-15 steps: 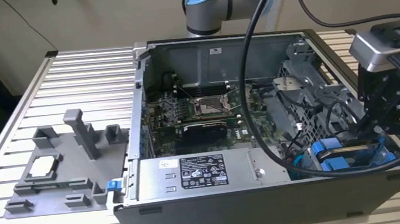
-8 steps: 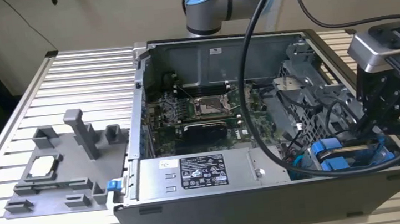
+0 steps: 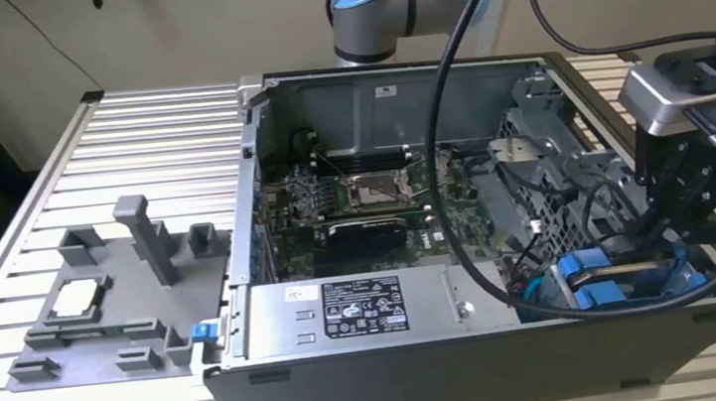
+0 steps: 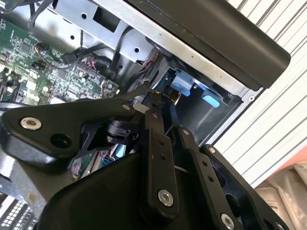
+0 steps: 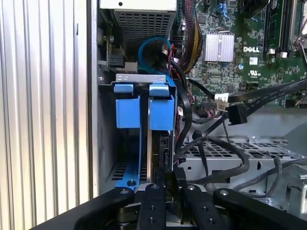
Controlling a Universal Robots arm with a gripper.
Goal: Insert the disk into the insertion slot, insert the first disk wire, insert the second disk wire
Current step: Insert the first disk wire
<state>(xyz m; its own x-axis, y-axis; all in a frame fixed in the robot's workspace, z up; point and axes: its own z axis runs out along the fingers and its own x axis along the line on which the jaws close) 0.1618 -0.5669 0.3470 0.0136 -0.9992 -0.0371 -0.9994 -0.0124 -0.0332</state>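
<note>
Jaws pinched on black connector [image 5: 167, 175], at disk [image 5: 161, 115] seated in insertion slot [image 5: 120, 171]

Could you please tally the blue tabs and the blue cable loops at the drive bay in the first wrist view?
Blue tabs: 2
Blue cable loop: 1
Total: 3

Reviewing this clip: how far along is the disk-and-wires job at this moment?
Done, apparently: the disk sits edge-on in the insertion slot, its blue carrier tabs at the bay mouth. In hand: the end effector is right at the disk's exposed edge; whether it carries a wire I cannot tell. Left: a black connector hangs free, plugged into nothing, so at least one wire looks unfinished.
</note>
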